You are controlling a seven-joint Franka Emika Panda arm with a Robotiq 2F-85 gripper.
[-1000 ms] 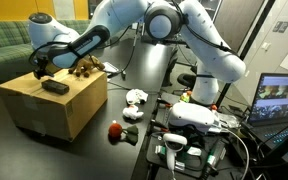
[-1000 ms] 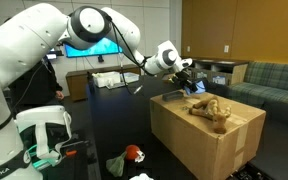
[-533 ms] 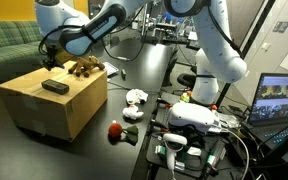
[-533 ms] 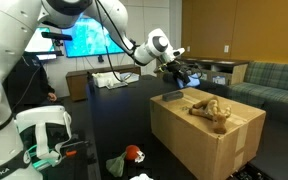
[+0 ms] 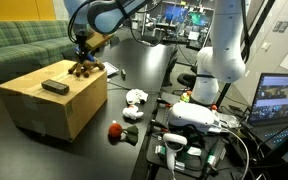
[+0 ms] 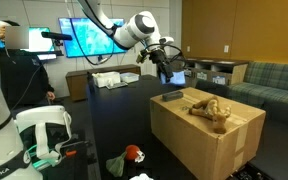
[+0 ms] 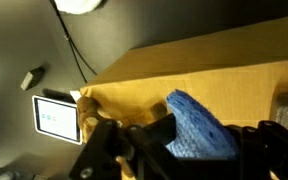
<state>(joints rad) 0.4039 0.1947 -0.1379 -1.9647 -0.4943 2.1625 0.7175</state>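
My gripper (image 7: pixel 191 152) is shut on a blue textured cloth (image 7: pixel 196 122) that sticks up between the fingers in the wrist view. In both exterior views the gripper (image 5: pixel 82 50) (image 6: pixel 170 70) hangs in the air above the far end of a cardboard box (image 5: pixel 39 108) (image 6: pixel 199 140). A brown plush toy (image 5: pixel 86 68) (image 6: pixel 212 108) lies on the box top just below and beside the gripper. A flat black object (image 5: pixel 54 87) lies near a corner of the box top.
On the dark table beside the box lie a red item (image 5: pixel 115 130) (image 6: pixel 132 155) and a white item (image 5: pixel 136 97). A laptop (image 5: pixel 279 100) and white equipment (image 5: pixel 199 118) stand by the robot base. A green sofa (image 5: pixel 14 45) is behind the box.
The arm has risen from the box top and swung towards the box's far end by the plush toy, carrying the blue cloth. The black object has stayed on the box.
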